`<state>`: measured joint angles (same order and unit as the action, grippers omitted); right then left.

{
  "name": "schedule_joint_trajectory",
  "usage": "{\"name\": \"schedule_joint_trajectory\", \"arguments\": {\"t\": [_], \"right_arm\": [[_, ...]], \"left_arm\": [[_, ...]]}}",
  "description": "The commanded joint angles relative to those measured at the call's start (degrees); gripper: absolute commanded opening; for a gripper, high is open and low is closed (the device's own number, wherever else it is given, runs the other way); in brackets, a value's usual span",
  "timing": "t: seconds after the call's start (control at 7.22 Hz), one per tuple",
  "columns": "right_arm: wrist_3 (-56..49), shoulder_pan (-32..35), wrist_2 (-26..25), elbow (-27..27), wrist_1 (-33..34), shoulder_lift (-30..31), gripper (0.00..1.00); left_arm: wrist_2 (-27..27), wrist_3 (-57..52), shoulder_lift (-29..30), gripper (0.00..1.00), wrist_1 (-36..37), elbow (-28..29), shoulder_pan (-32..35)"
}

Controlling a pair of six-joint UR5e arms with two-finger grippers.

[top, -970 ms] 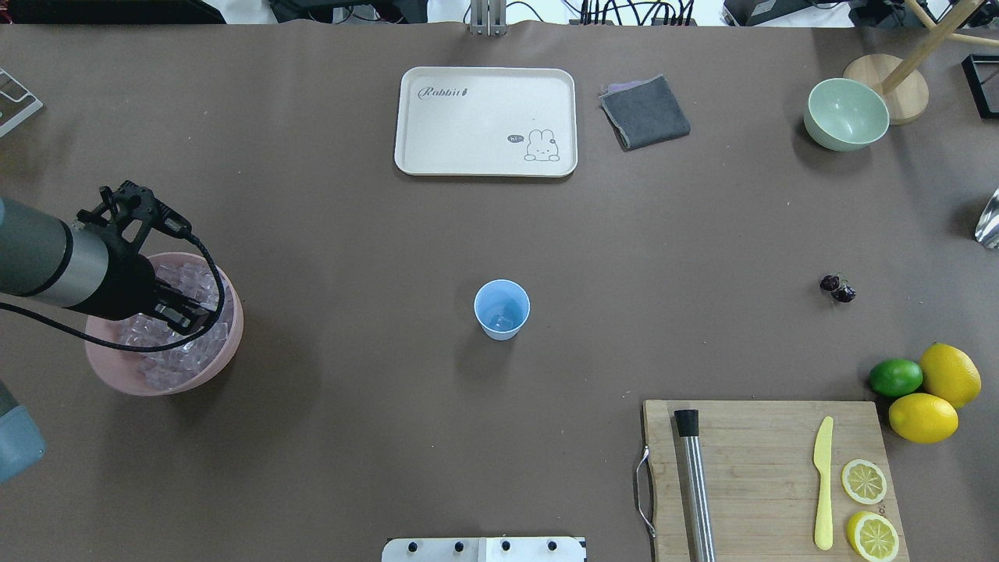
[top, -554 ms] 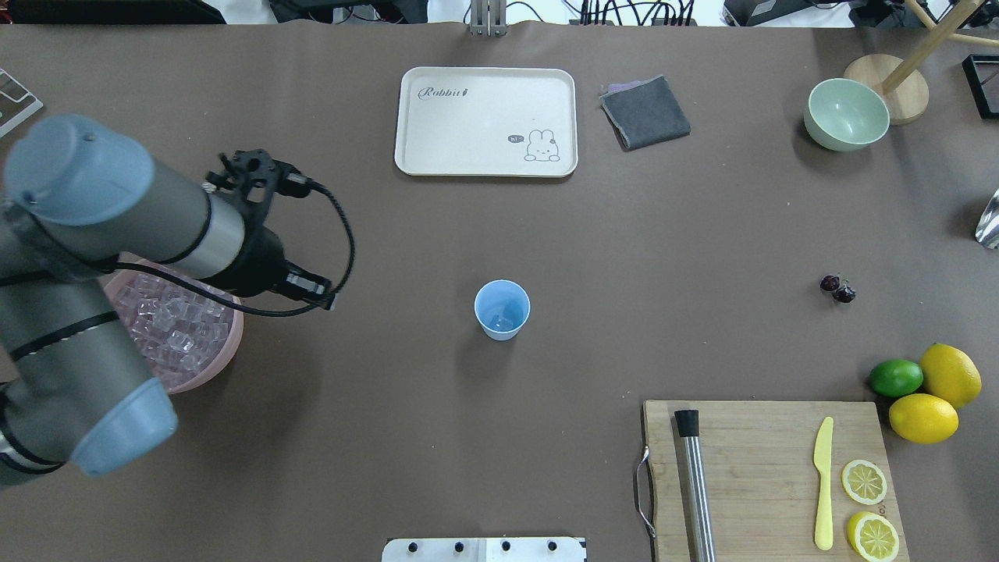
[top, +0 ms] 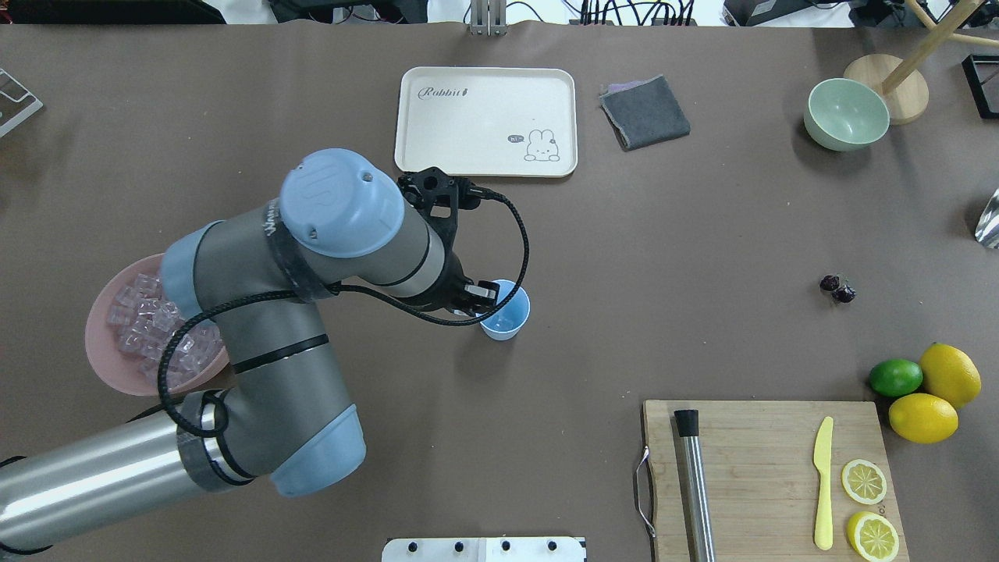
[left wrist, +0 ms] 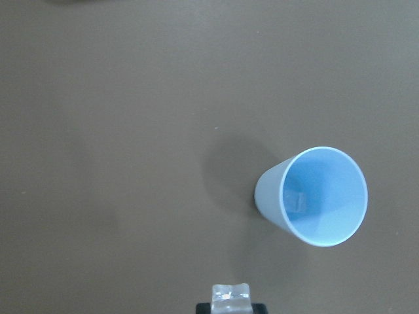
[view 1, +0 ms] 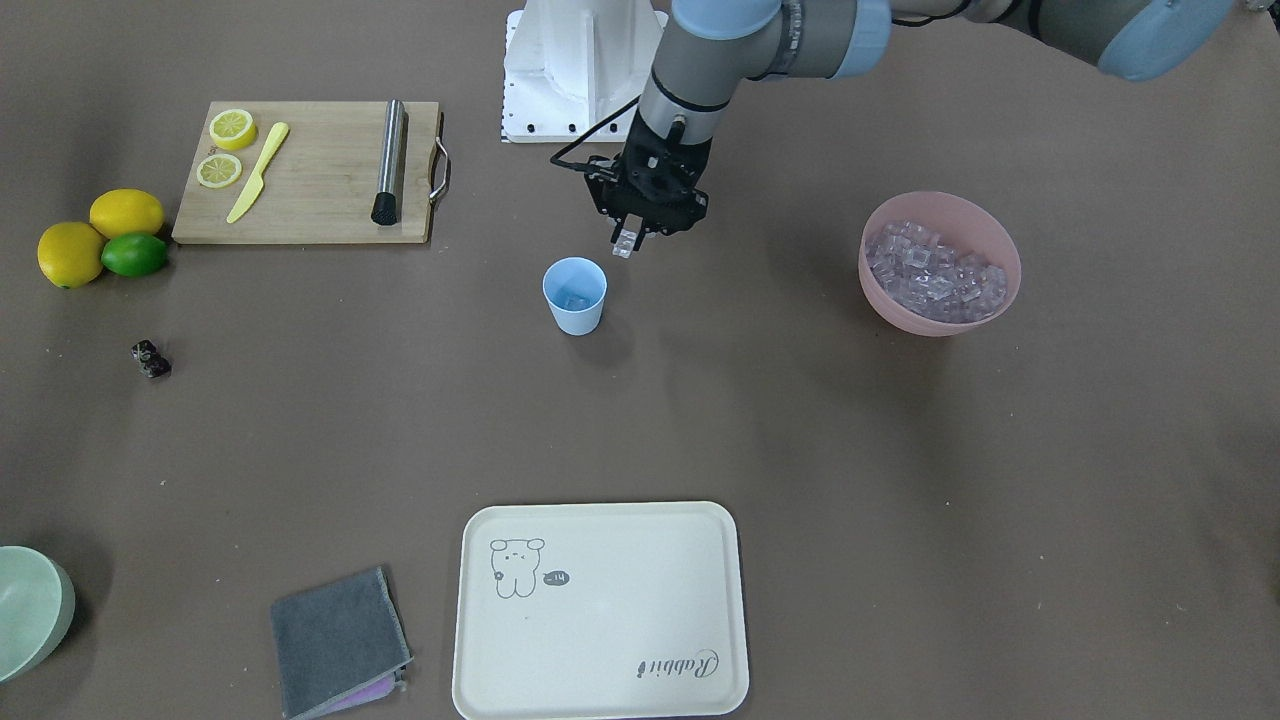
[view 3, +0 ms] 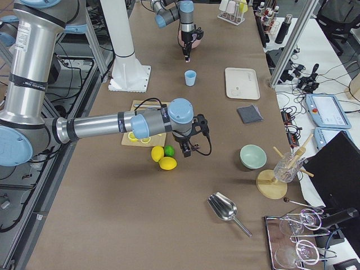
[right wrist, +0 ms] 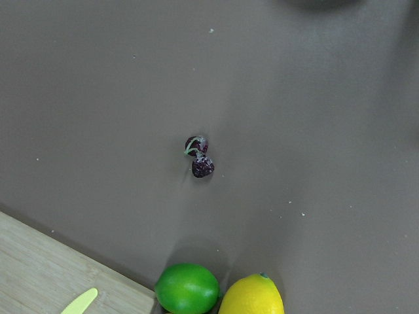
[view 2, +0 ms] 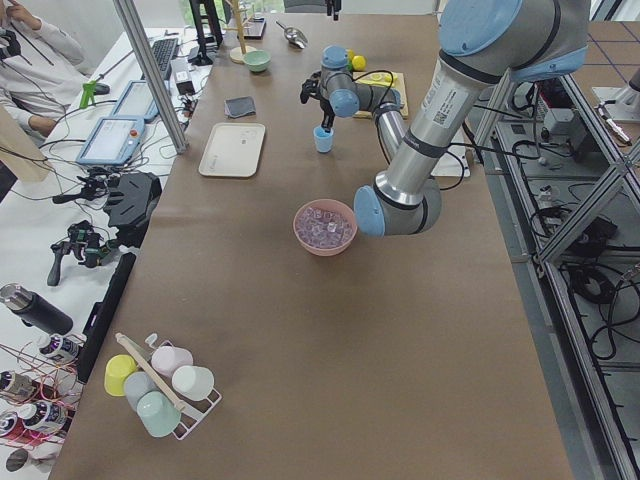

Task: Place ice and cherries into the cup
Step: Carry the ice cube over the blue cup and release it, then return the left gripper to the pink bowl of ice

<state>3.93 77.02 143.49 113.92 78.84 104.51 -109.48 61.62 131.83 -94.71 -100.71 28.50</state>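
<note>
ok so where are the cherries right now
In the overhead view the cherries lie by themselves on the right side, far to the right of the light blue cup and a little beyond the lime, farther from the robot.

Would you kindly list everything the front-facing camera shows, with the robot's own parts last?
cup: one, light blue, centre, a cube inside
pink bowl: one, robot's left
ice cubes: many, clear, in that bowl
ice cube: one, clear, in the left gripper
cherries: pair, dark maroon, bare table
lime: one, green, near the cherries
lemons: two, yellow, beside the lime
cutting board: one, wooden, robot's right
cut lemon pieces: two, yellow, on board
knife: one, yellow, on board
steel rod: one, black-tipped, on board
tray: one, cream, far side
cloth: one, grey, beside tray
green bowl: one, pale, far right
left gripper: one, black, beside cup, holding that cube
right gripper: one, side view only, near lemons
</note>
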Motion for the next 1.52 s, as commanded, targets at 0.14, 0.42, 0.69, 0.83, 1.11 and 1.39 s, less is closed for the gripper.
{"name": "schedule_joint_trajectory", "arguments": {"t": [0.14,0.42,0.69,0.83,1.11,1.39], "right_arm": [[8.99,-5.21,-2.59,0.25,-5.01,-0.71,1.00],[10.12,-7.06,-6.81,1.48,-4.93,-0.71,1.00],[11.53,-6.97,-6.12,1.48,-5.01,-0.62,1.00],[11.54,-7.06,-5.86,1.48,-5.01,-0.62,1.00],[11.62,-7.06,-5.24,1.48,-5.01,-0.71,1.00],[11.62,-7.06,-5.24,1.30,-5.01,-0.71,1.00]], "left_arm": [[5.41,3.07,3.79,0.00,-1.61,5.17,-2.83],[5.50,3.25,3.70,0.94,-1.44,4.05,-2.66],[4.80,2.72,1.34,0.96,-1.00,0.44,0.22],[1.23,2.29,-4.07,0.95,-0.74,-3.83,2.85],[-1.97,-9.35,-16.10,0.94,-0.82,-12.53,6.99],[-6.08,-16.41,-28.15,0.94,-1.17,-19.41,11.37]]}}
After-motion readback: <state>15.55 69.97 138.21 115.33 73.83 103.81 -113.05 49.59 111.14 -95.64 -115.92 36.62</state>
